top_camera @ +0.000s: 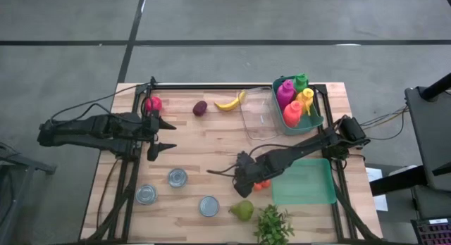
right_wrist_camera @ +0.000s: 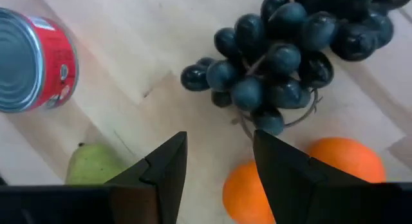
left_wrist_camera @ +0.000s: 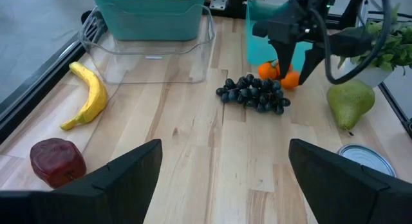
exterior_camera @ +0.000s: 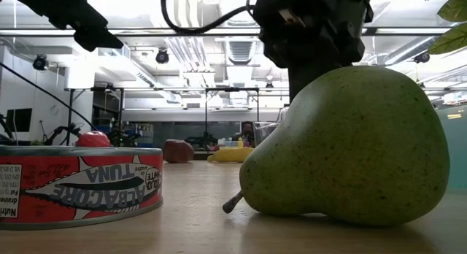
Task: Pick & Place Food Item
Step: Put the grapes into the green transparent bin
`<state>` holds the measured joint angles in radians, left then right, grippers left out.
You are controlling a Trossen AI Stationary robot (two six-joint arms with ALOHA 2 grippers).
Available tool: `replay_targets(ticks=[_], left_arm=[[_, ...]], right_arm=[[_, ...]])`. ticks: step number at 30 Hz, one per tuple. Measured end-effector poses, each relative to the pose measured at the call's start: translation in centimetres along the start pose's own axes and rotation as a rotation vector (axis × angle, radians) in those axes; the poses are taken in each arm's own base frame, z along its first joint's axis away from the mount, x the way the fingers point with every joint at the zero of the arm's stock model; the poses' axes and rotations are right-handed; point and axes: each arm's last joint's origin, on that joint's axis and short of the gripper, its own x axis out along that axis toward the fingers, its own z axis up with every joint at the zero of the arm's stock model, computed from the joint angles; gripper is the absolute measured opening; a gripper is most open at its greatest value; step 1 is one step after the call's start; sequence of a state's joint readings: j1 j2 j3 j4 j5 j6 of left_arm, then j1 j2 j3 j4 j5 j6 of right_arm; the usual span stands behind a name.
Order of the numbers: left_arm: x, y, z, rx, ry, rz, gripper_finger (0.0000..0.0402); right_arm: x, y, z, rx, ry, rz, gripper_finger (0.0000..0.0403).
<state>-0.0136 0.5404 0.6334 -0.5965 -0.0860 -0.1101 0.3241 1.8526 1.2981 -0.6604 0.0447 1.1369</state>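
A bunch of dark grapes (right_wrist_camera: pixel 283 50) lies on the wooden table beside two oranges (right_wrist_camera: pixel 248 192). My right gripper (right_wrist_camera: pixel 219 143) hangs open just above them, pointing down, its fingers over the bare wood between the grapes and the near orange; it touches nothing. In the left wrist view the right gripper (left_wrist_camera: pixel 295 66) stands over the oranges (left_wrist_camera: pixel 280 73), behind the grapes (left_wrist_camera: pixel 254 93). My left gripper (top_camera: pixel 173 136) waits open near the table's left side, clear of everything. A green pear (top_camera: pixel 242 210) lies on its side near the front edge.
A banana (top_camera: pixel 230 102), a dark red fruit (top_camera: pixel 200 108) and a red apple (top_camera: pixel 153 103) lie at the far side. Three tins (top_camera: pixel 177 177) stand front left. A clear tub (top_camera: pixel 259 115), a teal bin of bottles (top_camera: pixel 297 104), a green tray (top_camera: pixel 304 181) and a plant (top_camera: pixel 273 225) fill the right.
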Motion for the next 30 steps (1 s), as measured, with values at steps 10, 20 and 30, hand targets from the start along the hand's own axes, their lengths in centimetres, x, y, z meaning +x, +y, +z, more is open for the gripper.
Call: replay_targets(ticks=[10,20,30], left_arm=[[0.0,0.0,0.0,0.000,0.000,0.000,0.0343],[0.0,0.0,0.0,0.000,0.000,0.000,0.0343],[0.0,0.0,0.0,0.000,0.001,0.000,0.0343]], right_arm=[[0.9,0.3,0.1,-0.016,-0.096,-0.023,0.0176],[3.5,0.1,-0.4,-0.079,-0.048,-0.078,0.0177],[3.7,0.1,-0.4,-0.083,-0.047,-0.084,0.0177]])
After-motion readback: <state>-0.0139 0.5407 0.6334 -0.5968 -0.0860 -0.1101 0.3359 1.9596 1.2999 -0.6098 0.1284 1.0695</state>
